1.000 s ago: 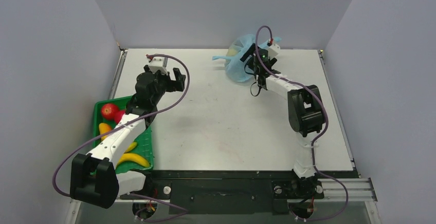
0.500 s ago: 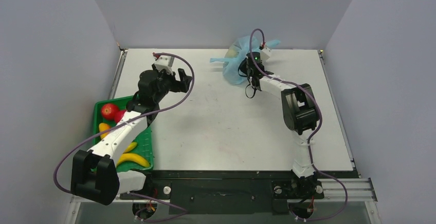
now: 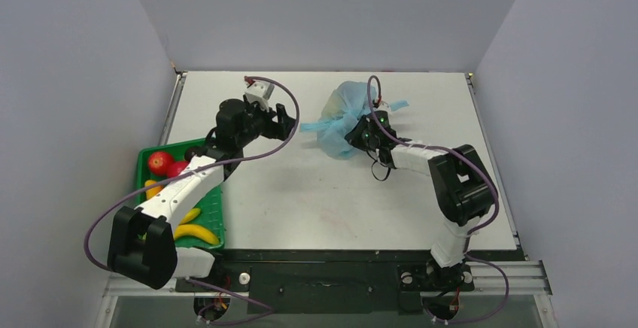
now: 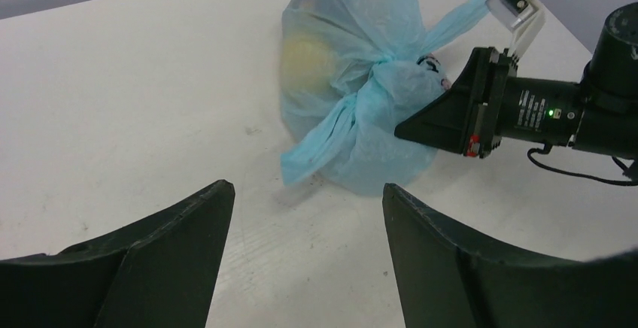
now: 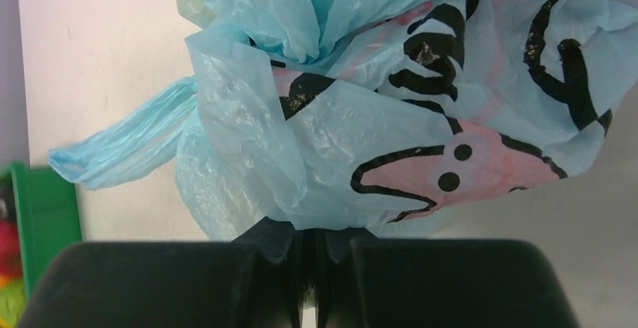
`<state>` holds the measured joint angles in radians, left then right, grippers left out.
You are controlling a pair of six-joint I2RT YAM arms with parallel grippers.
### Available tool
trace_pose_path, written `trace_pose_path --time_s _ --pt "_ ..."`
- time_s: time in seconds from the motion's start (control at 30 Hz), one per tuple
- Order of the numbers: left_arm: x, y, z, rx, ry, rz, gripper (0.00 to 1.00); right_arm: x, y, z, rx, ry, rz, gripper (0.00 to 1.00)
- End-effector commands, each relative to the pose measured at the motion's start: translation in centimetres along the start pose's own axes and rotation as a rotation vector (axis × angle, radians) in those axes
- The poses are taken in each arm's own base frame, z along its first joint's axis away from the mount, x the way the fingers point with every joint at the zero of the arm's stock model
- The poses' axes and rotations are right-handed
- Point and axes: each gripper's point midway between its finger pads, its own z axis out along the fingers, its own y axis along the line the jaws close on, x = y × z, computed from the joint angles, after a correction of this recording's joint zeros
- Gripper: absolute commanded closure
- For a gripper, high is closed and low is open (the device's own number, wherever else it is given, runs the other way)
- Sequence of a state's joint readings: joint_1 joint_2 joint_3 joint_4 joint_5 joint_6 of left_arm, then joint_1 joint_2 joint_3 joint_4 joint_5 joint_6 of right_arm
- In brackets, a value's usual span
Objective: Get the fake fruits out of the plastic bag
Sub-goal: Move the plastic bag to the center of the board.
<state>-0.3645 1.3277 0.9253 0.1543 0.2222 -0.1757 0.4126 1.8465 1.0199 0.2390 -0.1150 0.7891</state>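
Note:
The plastic bag (image 3: 338,119) lies knotted on the white table, right of centre; it is light blue with pink and black print (image 5: 466,162). A yellow fake fruit (image 4: 307,53) shows faintly through its film; the other fruits are hidden inside. My right gripper (image 3: 360,134) is shut, pinching a fold of the bag at its fingertips (image 5: 308,239), and in the left wrist view this right gripper (image 4: 421,117) presses into the bag's (image 4: 353,80) right side. My left gripper (image 3: 284,121) hovers open just left of the bag, nothing between its fingers (image 4: 305,189). One loose handle (image 3: 312,127) points at it.
A green tray (image 3: 143,155) with red apples (image 3: 159,162) and yellow bananas (image 3: 194,232) sits at the table's left edge under the left arm. Grey walls close in the back and both sides.
My right gripper shut on the bag and dragged it from the back edge toward the table's middle. My left gripper moved right toward the bag, its jaws narrowing slightly.

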Motion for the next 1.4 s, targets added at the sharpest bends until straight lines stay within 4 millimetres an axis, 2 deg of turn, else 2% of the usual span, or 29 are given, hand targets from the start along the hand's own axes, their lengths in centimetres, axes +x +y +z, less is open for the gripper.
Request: trace_pose_path --time_s 0.0,0.03,0.07,0.17,0.2,0.23,0.27,0.3,0.33,0.37,0.5,0.6,0.77,0.8,0.83,0.9,0.93,1.07,1.13,1.23,1.3,1.37 --pt "-2.2 -2.2 0.6 0.078 -0.026 -0.027 0.30 2.2 2.9 -4.1 -0.133 0.051 -0.076 1.00" --pt "-3.3 -2.3 0.8 0.073 -0.039 -0.034 0.30 3.7 2.1 -4.7 -0.124 0.083 -0.082 1.00" --pt "-2.7 -2.0 1.2 0.058 0.000 -0.053 0.31 3.9 2.5 -5.5 -0.146 0.091 -0.087 1.00" --pt "-3.5 -2.2 2.2 0.064 0.064 -0.059 0.35 7.0 2.2 -7.2 -0.160 0.157 -0.105 1.00" --pt "-4.0 -2.4 2.4 0.076 0.068 -0.044 0.38 7.2 2.6 -7.9 -0.174 0.157 -0.101 1.00" --pt "-3.0 -2.6 2.5 0.090 0.106 -0.046 0.39 8.6 2.6 -8.3 -0.181 0.177 -0.104 1.00" --pt "-2.3 -2.5 2.5 0.095 0.122 -0.040 0.39 9.1 3.7 -9.0 -0.218 0.173 -0.100 1.00" --pt "-2.1 -2.8 2.4 0.107 0.119 -0.037 0.40 10.2 3.2 -9.4 -0.213 0.190 -0.097 1.00" --pt "-0.7 -2.7 2.3 0.108 0.139 -0.049 0.40 11.1 3.4 -10.0 -0.222 0.191 -0.081 1.00" --pt "-0.8 -3.1 2.2 0.117 0.125 -0.050 0.40 11.4 3.5 -10.3 -0.224 0.184 -0.067 1.00" --pt "-0.5 -4.8 2.2 0.162 0.145 -0.051 0.39 14.1 5.2 -12.2 -0.295 0.173 0.029 1.00" --pt "-0.6 -5.8 2.2 0.208 0.154 -0.074 0.40 16.7 7.5 -13.9 -0.355 0.180 0.014 1.00" --pt "-0.6 -5.9 1.7 0.196 0.158 -0.067 0.39 18.5 9.6 -15.1 -0.390 0.198 0.006 1.00" --pt "-0.6 -5.8 1.5 0.190 0.160 -0.067 0.39 18.7 9.8 -15.2 -0.392 0.208 -0.001 0.97" --pt "-0.7 -6.0 1.4 0.190 0.156 -0.067 0.39 18.5 10.0 -15.4 -0.398 0.207 -0.011 0.95" --pt "-0.7 -6.2 1.2 0.190 0.157 -0.073 0.39 18.2 8.6 -15.7 -0.329 0.206 -0.053 0.86" --pt "-0.6 -6.6 1.2 0.196 0.159 -0.075 0.39 17.8 8.5 -15.9 -0.316 0.199 -0.070 0.79" --pt "0.8 -8.4 1.7 0.229 0.198 -0.076 0.39 13.6 6.3 -17.3 -0.185 0.061 -0.197 0.60" --pt "1.8 -9.5 1.9 0.244 0.230 -0.083 0.39 11.8 5.7 -18.2 -0.158 0.026 -0.223 0.54" --pt "2.6 -10.5 2.2 0.256 0.258 -0.067 0.39 8.9 4.7 -19.1 -0.148 -0.006 -0.198 0.49" --pt "3.1 -10.9 2.2 0.258 0.277 -0.059 0.39 8.1 5.1 -19.4 -0.178 -0.011 -0.194 0.46" --pt "3.6 -10.9 2.3 0.245 0.301 -0.055 0.39 8.2 6.7 -19.7 -0.249 0.003 -0.189 0.43"
